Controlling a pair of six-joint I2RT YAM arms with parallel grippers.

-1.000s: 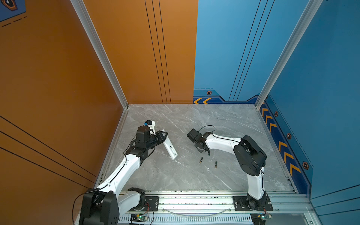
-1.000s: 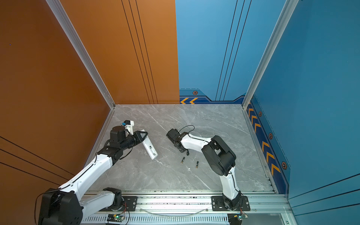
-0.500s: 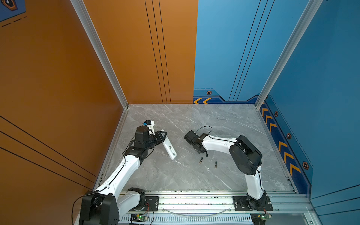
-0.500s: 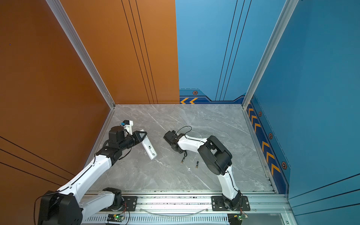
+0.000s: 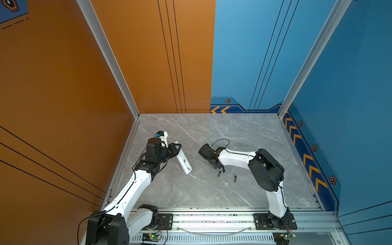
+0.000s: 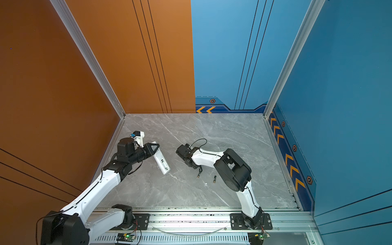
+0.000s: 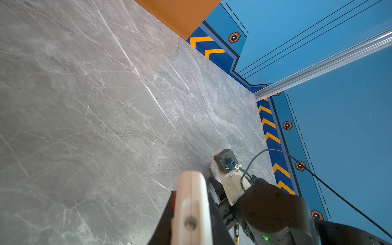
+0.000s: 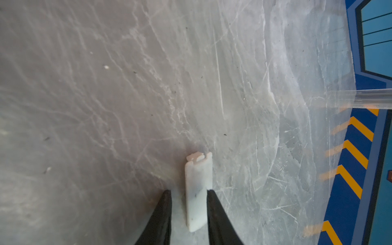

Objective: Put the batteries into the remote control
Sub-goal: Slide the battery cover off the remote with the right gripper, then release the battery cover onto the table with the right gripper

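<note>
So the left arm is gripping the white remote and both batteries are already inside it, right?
Not quite. The left arm does grip the remote, but the batteries aren't inside: one battery and the other battery lie on the table near the right arm, as both top views show.

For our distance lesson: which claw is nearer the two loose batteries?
Right. The right claw sits just behind the batteries; the left claw, gripping the remote control, is farther away.
</note>
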